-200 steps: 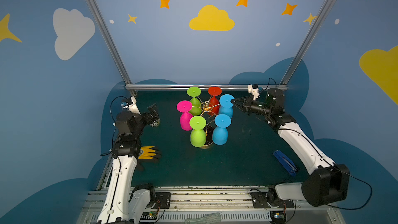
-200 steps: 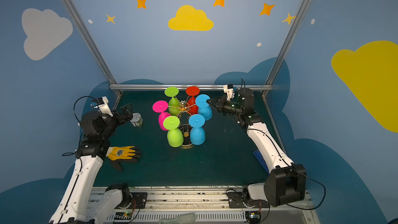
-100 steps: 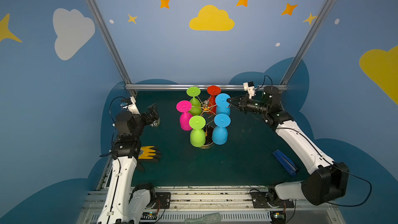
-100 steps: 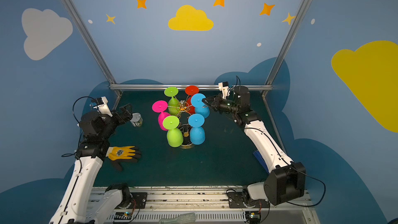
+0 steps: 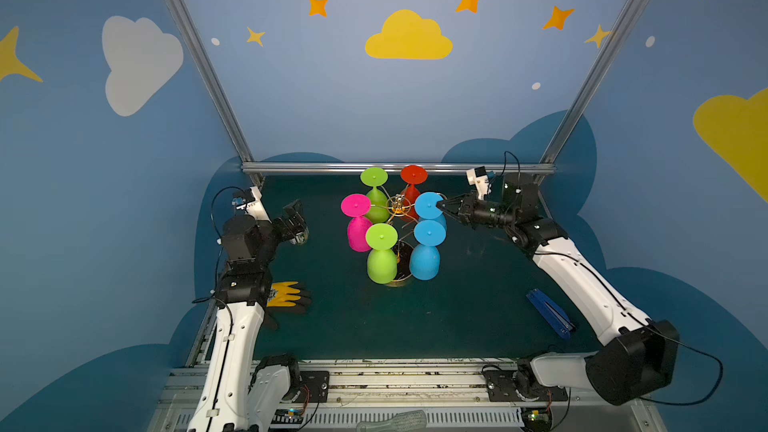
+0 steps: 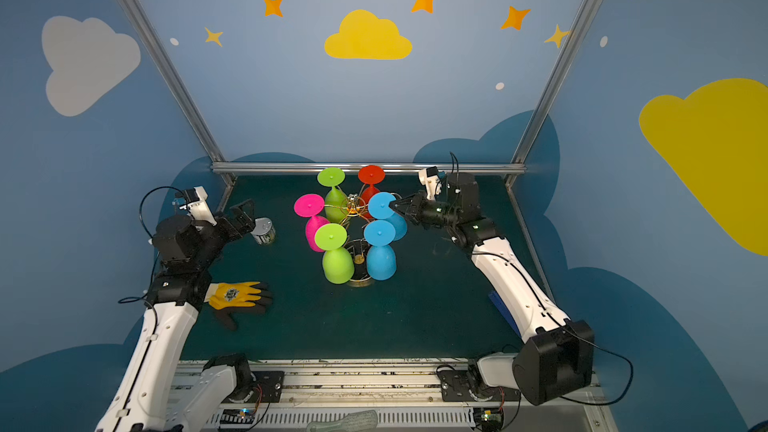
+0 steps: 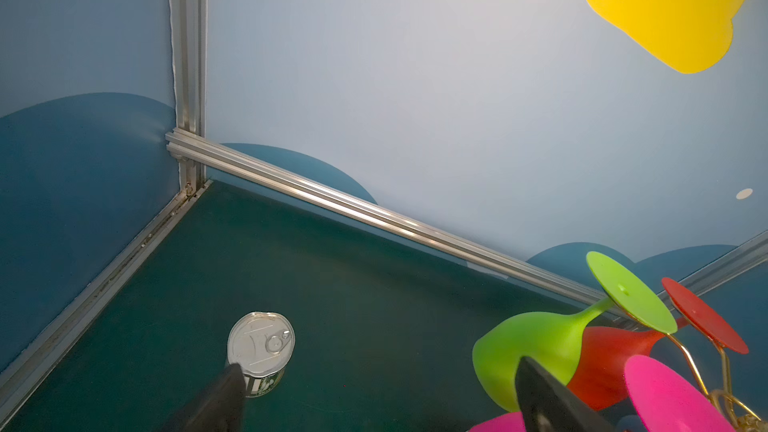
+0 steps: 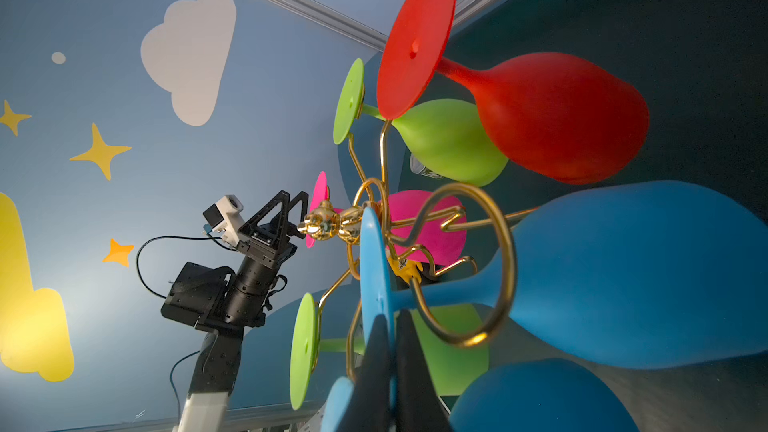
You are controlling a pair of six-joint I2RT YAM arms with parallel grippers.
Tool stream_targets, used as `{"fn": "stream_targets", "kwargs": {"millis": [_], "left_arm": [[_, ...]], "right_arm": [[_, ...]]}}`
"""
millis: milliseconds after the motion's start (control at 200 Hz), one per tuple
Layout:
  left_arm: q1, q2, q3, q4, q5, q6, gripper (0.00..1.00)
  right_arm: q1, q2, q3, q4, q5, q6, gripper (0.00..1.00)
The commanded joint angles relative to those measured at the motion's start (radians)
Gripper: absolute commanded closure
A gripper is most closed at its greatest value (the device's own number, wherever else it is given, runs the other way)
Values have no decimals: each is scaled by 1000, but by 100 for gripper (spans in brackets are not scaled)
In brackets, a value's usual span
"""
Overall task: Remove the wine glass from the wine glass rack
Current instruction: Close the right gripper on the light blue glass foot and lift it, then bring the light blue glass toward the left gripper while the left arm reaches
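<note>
On the right side of the wine glass rack, the right end effector has crept a little left over the last second. The round foot of the far blue wine glass has shifted left with it, toward the central pole. I read this as the glass being carried along its wire arm, though it is not free: in the right wrist view its stem still passes through the gold loop. That end effector is clenched on the rim of the foot, the thin disc pinched between its fingers, and the bowl hangs just below the grip. Far left on the table, the left end effector stays released beside a tin can, well apart from the rack
</note>
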Motion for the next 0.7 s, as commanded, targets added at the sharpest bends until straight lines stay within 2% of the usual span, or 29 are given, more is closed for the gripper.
{"fn": "stream_targets", "kwargs": {"millis": [0, 270, 365, 431, 546, 696], "left_arm": [[5, -8, -16, 27, -6, -6, 0], [3, -24, -9, 42, 18, -12, 0], [5, -35, 4, 37, 57, -54, 0], [5, -54, 9, 66, 117, -100, 2], [5, -68, 50, 116, 287, -174, 3], [-14, -3, 149, 228, 576, -293, 9]], "right_arm": [[-17, -56, -29, -14, 29, -19, 100], [-110, -162, -95, -27, 29, -12, 100], [-164, -205, -100, -68, 24, -39, 100], [-204, -237, -92, -106, 35, -73, 100], [-249, -273, -58, -135, 75, -134, 100], [-248, -297, 21, -142, 120, -240, 100]]}}
